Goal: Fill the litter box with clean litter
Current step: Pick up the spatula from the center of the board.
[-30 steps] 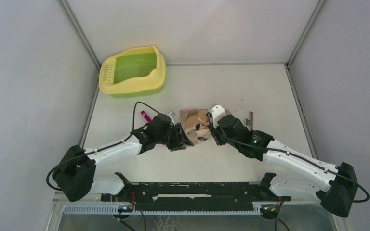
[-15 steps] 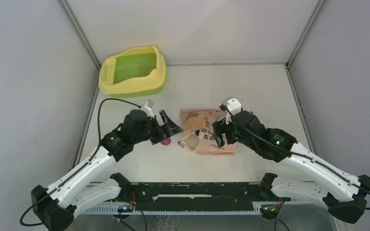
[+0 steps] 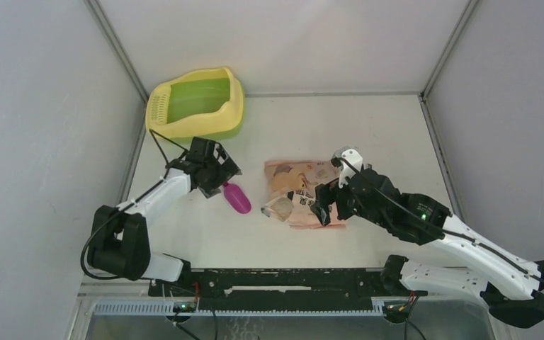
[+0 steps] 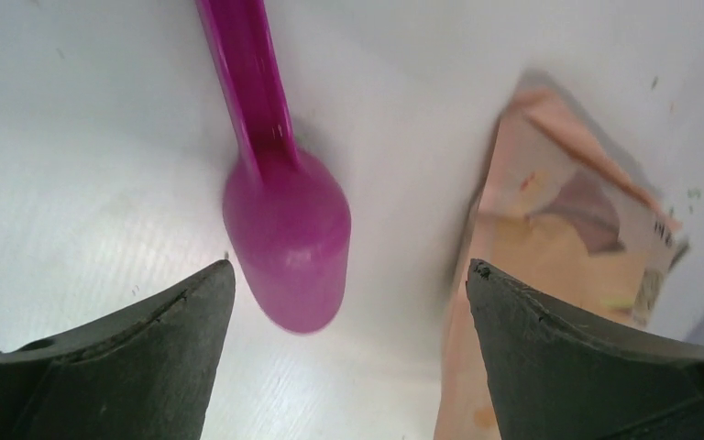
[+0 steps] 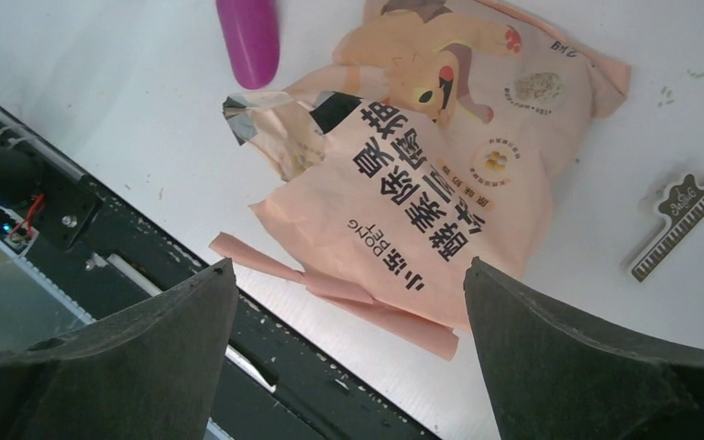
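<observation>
The litter box (image 3: 232,106), with yellow walls and a green basin, stands at the back left; no clean litter shows in it. A few tiny specks (image 5: 697,73) lie on the table by the pink-orange bag (image 3: 301,185), which lies flat mid-table with a torn corner (image 5: 266,124). My left gripper (image 3: 225,172) hangs open over the magenta scoop (image 3: 238,200), whose bowl (image 4: 286,240) lies just ahead of the jaws (image 4: 350,268). My right gripper (image 3: 321,205) is open above the bag's near edge (image 5: 394,312), holding nothing (image 5: 348,266).
A black ruler-like strip (image 5: 687,215) lies right of the bag. The black mounting rail (image 5: 73,211) runs along the table's near edge. Grey walls close in the table at left, right and back.
Both grippers opened and let go of the bag, which now lies flat. The left arm swung left and back to above the scoop. The right arm rose.
</observation>
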`<state>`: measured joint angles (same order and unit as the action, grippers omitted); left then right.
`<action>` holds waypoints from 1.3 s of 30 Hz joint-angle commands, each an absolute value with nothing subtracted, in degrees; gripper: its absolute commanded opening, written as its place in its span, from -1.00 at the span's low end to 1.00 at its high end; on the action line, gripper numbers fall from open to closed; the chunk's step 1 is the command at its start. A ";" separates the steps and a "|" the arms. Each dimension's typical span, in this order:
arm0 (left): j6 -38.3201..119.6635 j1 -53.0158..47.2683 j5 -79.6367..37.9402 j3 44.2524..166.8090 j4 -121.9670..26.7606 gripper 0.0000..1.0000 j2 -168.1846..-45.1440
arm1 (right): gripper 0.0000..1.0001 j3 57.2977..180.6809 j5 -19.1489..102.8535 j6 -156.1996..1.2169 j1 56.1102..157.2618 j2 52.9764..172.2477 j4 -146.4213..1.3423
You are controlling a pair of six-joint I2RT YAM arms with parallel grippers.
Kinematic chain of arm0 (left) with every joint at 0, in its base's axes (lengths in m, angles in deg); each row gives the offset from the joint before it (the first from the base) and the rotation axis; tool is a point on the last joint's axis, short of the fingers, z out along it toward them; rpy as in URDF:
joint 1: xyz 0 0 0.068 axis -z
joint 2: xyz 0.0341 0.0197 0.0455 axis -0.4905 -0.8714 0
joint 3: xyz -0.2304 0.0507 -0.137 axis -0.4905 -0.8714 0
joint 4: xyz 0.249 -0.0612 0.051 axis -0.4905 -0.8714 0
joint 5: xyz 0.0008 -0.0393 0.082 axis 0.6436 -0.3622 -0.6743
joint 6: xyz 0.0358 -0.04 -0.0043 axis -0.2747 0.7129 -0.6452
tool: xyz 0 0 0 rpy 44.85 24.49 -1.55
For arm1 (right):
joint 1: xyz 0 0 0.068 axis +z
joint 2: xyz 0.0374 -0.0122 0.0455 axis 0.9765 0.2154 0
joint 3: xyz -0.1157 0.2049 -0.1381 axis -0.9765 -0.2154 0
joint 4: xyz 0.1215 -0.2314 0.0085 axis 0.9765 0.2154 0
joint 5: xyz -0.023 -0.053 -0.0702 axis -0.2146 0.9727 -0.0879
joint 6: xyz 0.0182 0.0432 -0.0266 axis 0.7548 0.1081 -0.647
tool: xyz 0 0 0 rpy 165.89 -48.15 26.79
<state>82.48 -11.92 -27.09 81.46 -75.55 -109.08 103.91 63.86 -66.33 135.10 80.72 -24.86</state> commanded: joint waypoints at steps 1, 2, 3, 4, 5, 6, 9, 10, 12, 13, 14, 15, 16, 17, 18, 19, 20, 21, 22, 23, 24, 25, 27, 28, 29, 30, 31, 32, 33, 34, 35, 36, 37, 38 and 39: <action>79.01 -12.97 -37.55 91.15 -80.49 0.99 -113.03 | 0.98 103.67 63.97 -63.36 136.17 78.25 -26.25; 78.78 -13.10 -38.86 92.46 -81.98 0.99 -114.11 | 0.99 103.24 63.85 -63.35 136.25 77.87 -26.70; 78.41 -13.11 -39.82 93.54 -82.83 1.00 -115.30 | 0.98 102.95 63.68 -63.37 136.29 77.71 -26.99; 78.30 -13.11 -40.81 94.48 -83.26 0.99 -116.32 | 0.98 102.73 63.36 -63.45 136.27 77.62 -27.19; 78.31 -13.22 -41.86 94.92 -83.30 1.00 -117.45 | 0.98 102.50 63.34 -63.55 136.32 77.59 -27.43; 78.42 -13.32 -42.15 95.46 -83.44 1.00 -118.59 | 0.99 102.36 63.41 -63.72 136.33 77.71 -27.55; 78.78 -13.77 -42.46 96.03 -82.65 1.00 -121.45 | 0.96 102.23 63.45 -64.38 136.29 78.17 -27.75; 78.95 -13.87 -42.48 95.98 -82.28 0.96 -122.43 | 0.94 102.05 63.36 -64.49 136.27 78.32 -27.86; 79.17 -13.96 -42.94 95.74 -81.34 0.82 -123.86 | 0.90 101.42 63.13 -64.79 136.27 78.46 -28.56; 79.41 -14.16 -42.98 95.59 -80.97 0.73 -124.54 | 0.89 101.03 62.97 -64.80 136.30 78.51 -28.91; 79.49 -14.28 -42.73 95.32 -80.56 0.62 -125.24 | 0.88 100.75 62.43 -64.77 136.32 78.59 -29.11; 79.72 -14.34 -42.70 95.13 -80.15 0.59 -125.80 | 0.87 100.48 62.03 -64.78 136.28 78.70 -29.43; 80.01 -14.34 -42.64 94.86 -79.63 0.58 -126.28 | 0.87 100.15 61.77 -64.79 136.29 78.79 -29.71; 80.13 -14.41 -42.39 94.59 -78.94 0.54 -126.68 | 0.85 99.99 61.36 -64.66 136.27 78.89 -29.79; 80.15 -14.43 -42.34 94.62 -78.62 0.50 -127.19 | 0.85 99.96 61.08 -64.63 136.27 79.02 -29.87; 80.11 -14.43 -42.17 94.76 -78.33 0.44 -127.68 | 0.84 99.89 61.01 -64.63 136.27 79.07 -30.00; 80.07 -14.43 -42.12 94.94 -78.01 0.36 -128.17 | 0.84 99.79 61.12 -64.62 136.27 79.06 -30.00; 79.87 -14.43 -41.93 95.08 -77.56 0.27 -128.71 | 0.84 99.78 61.15 -64.84 136.34 79.08 -30.05; 79.81 -14.51 -41.75 95.33 -77.48 0.23 -129.17 | 0.84 99.78 61.21 -65.07 136.33 79.08 -30.13; 79.81 -14.52 -41.48 95.41 -77.46 0.22 -129.59 | 0.84 99.76 61.41 -65.16 136.27 79.04 -30.15; 79.88 -14.60 -41.15 95.41 -77.36 0.20 -129.87 | 0.84 99.78 61.42 -65.29 136.27 79.00 -30.16; 79.89 -14.61 -40.99 95.29 -77.14 0.19 -130.00 | 0.84 99.78 61.39 -65.41 136.27 78.92 -30.22; 79.87 -14.58 -40.64 95.11 -76.79 0.18 -130.39 | 0.84 99.78 61.60 -65.58 136.32 78.97 -30.16; 79.74 -14.56 -40.54 95.14 -76.83 0.17 -130.74 | 0.84 99.78 61.62 -65.60 136.28 79.07 -30.08; 79.65 -14.60 -40.58 95.06 -76.80 0.16 -131.06 | 0.84 99.78 61.68 -65.59 136.29 79.21 -30.07; 79.49 -14.68 -40.43 94.92 -76.49 0.09 -131.36 | 0.84 99.78 61.84 -65.65 136.32 79.32 -29.99; 79.44 -14.64 -40.01 94.72 -76.32 -0.03 -131.72 | 0.84 99.78 61.88 -65.70 136.25 79.47 -29.98; 79.19 -14.77 -39.29 94.49 -75.79 -0.36 -131.86 | 0.84 99.78 61.74 -65.71 136.27 79.58 -29.98; 79.09 -14.78 -38.74 94.42 -75.73 -0.86 -131.99 | 0.84 99.72 61.71 -65.61 136.27 79.56 -30.02; 79.13 -14.78 -38.11 94.33 -75.83 -0.98 -132.01 | 0.84 99.56 61.73 -65.81 136.28 79.60 -30.29; 78.96 -14.77 -37.80 94.18 -75.48 -1.00 -131.78 | 0.84 99.45 61.77 -65.92 136.30 79.73 -30.47; 78.82 -14.74 -37.47 94.04 -75.48 -1.00 -131.31 | 0.84 99.43 61.70 -65.93 136.34 79.70 -30.57; 78.44 -14.77 -36.83 93.89 -75.30 -1.00 -130.49 | 0.84 99.39 61.71 -66.05 136.23 79.77 -30.59; 78.26 -14.78 -36.36 93.80 -75.25 -1.00 -129.40 | 0.84 99.42 61.84 -66.14 136.23 79.78 -30.68; 78.12 -14.78 -35.87 93.64 -75.17 -1.00 -127.76 | 0.84 99.43 61.74 -66.27 136.12 79.86 -30.79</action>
